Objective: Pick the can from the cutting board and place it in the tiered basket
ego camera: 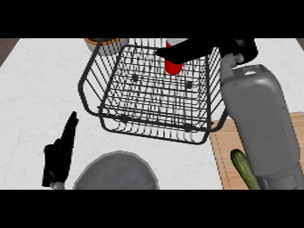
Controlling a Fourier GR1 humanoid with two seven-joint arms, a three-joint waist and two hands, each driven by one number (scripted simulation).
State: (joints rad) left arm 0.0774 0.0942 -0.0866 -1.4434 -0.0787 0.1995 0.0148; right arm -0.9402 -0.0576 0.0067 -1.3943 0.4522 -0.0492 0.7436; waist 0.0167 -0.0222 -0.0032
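Observation:
The red can [172,67] hangs above the back part of the black wire tiered basket [93,67], and only its lower end shows. My right hand [192,48] is curled round its upper part, with the grey forearm stretching up from the lower right over the basket's right rim. The wooden cutting board [303,129] lies at the right, partly under that forearm. At the lower left my left hand [60,153] rests open, fingers straight and pointing up, apart from the basket.
A green cucumber [245,170] lies on the cutting board near the bottom. A grey round plate [115,171] sits in front of the basket. An orange-rimmed container [105,42] stands behind the basket's left corner.

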